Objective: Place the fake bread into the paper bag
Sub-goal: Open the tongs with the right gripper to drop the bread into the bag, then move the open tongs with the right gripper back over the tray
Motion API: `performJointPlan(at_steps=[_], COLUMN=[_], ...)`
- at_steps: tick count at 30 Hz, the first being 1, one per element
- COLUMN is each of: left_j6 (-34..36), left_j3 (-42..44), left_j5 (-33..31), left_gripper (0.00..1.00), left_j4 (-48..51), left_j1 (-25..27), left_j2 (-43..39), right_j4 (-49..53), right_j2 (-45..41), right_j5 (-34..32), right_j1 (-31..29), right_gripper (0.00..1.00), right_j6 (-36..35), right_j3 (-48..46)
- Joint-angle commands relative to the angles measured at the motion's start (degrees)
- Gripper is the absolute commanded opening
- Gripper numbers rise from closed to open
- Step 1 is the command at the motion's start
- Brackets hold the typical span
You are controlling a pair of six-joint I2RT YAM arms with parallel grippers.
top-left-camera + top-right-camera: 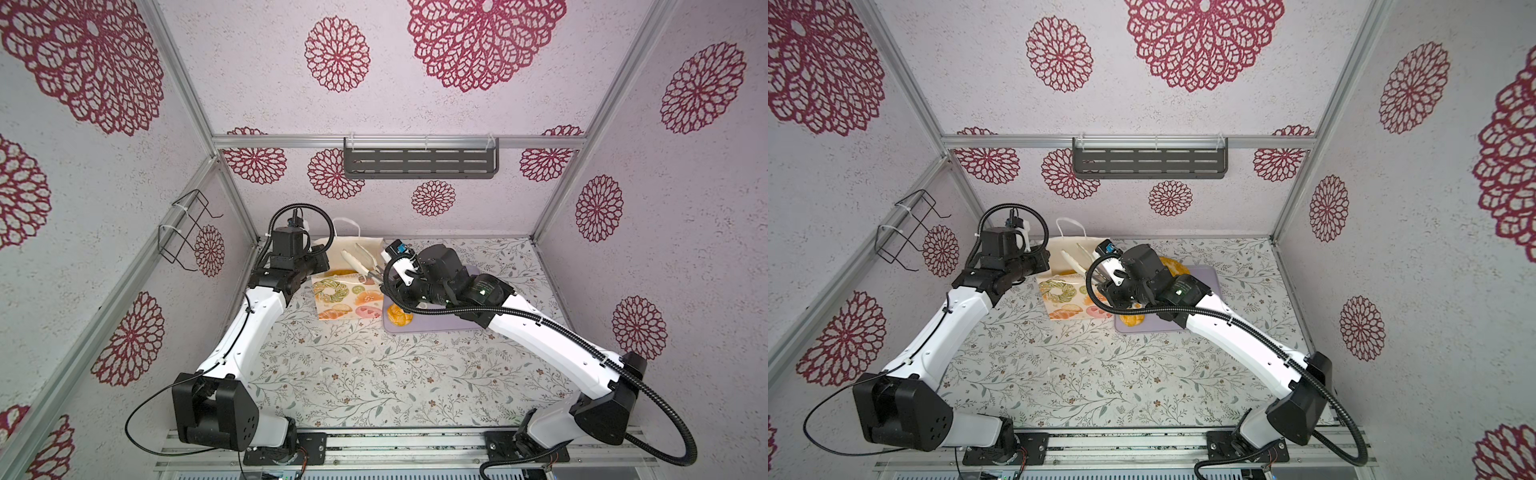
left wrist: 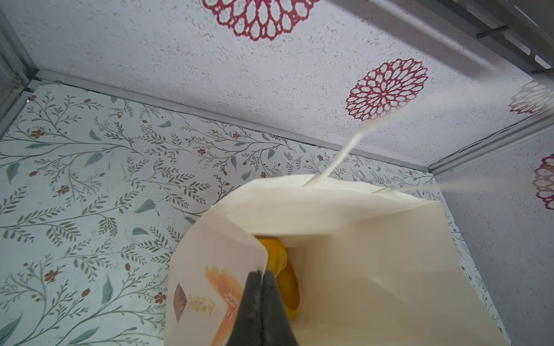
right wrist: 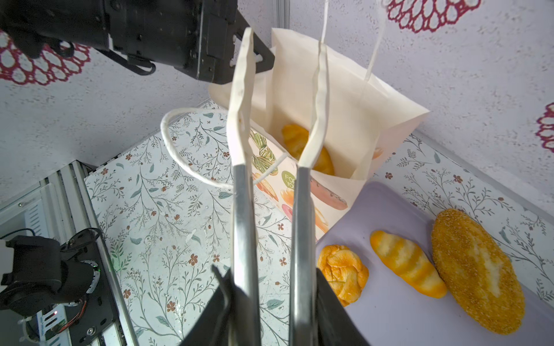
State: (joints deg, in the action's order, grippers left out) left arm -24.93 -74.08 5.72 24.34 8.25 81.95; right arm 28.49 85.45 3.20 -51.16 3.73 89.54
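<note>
Cream paper bag [image 3: 344,99] w/ printed pastry front stands open on the floral counter [image 1: 374,374]. Inside it: golden-orange fake bread [image 3: 299,143], at least 1 pc, maybe 2; can't separate them.

Left end effector [image 2: 261,274] is clamped tight on the rim of the bag's printed wall, holding the mouth open. Over the mouth: steel tongs [image 3: 244,224] w/ white tips, tips apart, nothing between them. Right end effector [image 3: 274,305] grips the tongs' two arms.

Just beside the bag: flat lilac rectangular tray [image 3: 389,317] w/ 3 more pcs. Orange knotted bun [image 3: 341,272] is nearest the bag, then pale-striped roll [image 3: 407,263], then big seeded oval loaf [image 3: 476,272] farthest.

Risks (my read):
- White cord handle [image 3: 168,140] on the printed side loops across one tong arm. Drawing the tongs away could hook it, yanking or tipping the bag.
- Bag is pinched at one rim pt only. Thin paper could crease or slip free, and the mouth closes.
- Seeded loaf looks wide for the tong spread and the mouth. It may slide off the smooth tips or jam at the rim.

Count: bag 1; cord handles 2; tongs 1; tray 1; end effectors 2; bread seen = 3 on tray + min 1 in bag.
</note>
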Motion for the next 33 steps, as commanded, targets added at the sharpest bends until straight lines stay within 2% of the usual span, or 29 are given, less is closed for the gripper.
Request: performJointPlan(at_steps=[1, 16, 25, 33], left_j6=[0.5, 0.2, 0.3, 0.3], left_j3=[0.6, 0.8, 0.7, 0.7], left_j5=[1.1, 1.2, 1.2, 1.3], left_gripper=[0.0, 0.0, 0.0, 0.0], left_j4=[-0.3, -0.5, -0.5, -0.5], left_j1=[0.9, 0.9, 0.9, 1.0], left_j2=[-1.5, -1.4, -1.3, -1.0], right_j4=[-3.8, -4.6, -3.0, -0.6], right_j2=[-2.2, -6.5, -9.7, -11.8], right_j5=[-0.6, -3.1, -1.5, 1.6], right_j1=[0.0, 1.6, 7.2, 15.7], right_gripper=[0.39, 0.41, 0.41, 0.41], right_j6=[1.2, 0.7, 0.2, 0.6], right_j3=[1.3, 0.4, -0.3, -3.1])
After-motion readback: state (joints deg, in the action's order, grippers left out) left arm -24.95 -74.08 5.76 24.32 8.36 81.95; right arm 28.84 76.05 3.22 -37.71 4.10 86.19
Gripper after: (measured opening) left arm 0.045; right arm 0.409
